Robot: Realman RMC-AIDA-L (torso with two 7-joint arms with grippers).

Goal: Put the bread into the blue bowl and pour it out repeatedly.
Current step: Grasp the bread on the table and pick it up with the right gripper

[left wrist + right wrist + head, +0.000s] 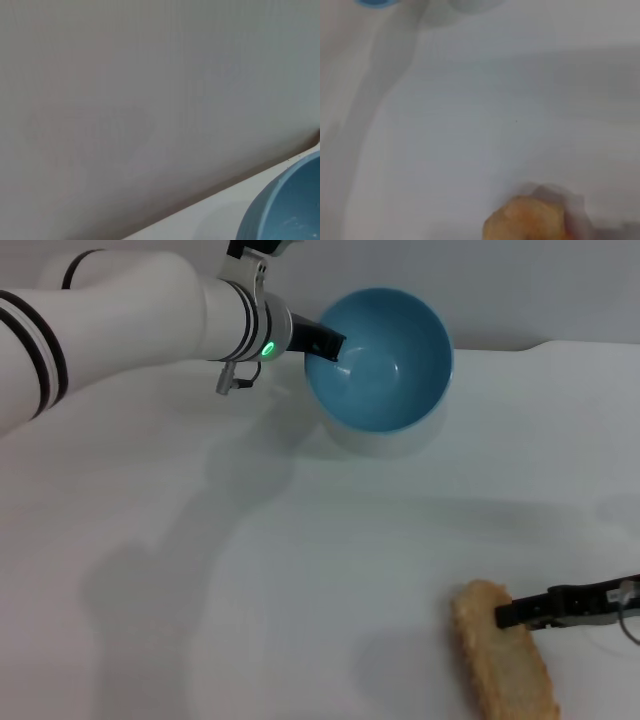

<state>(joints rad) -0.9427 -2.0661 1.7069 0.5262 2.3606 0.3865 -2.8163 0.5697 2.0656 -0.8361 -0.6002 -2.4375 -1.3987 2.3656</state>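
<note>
Bread [500, 658] lies on the white table [250, 570] at the near right, plain tan side up, long axis running from mid-table toward the robot and slanting slightly to its right; the near end is cut off by the head view's edge. Right gripper [515, 612] comes in from the right across the loaf's far end, dark fingertips on or just over it; whether they are closed on it I cannot tell. Blue bowl [385, 360] sits well apart, far side of the table, tipped so its empty mouth faces the robot. Left gripper [325, 342] holds the bowl by its left rim, one finger inside the wall. The right arm is plainly the nearer to the bread, which would have to travel away and leftward to reach the bowl. Right wrist view shows the loaf's blurred orange end [527, 220] and a sliver of the bowl; left wrist view catches just a slice of bowl [287, 205].
</note>
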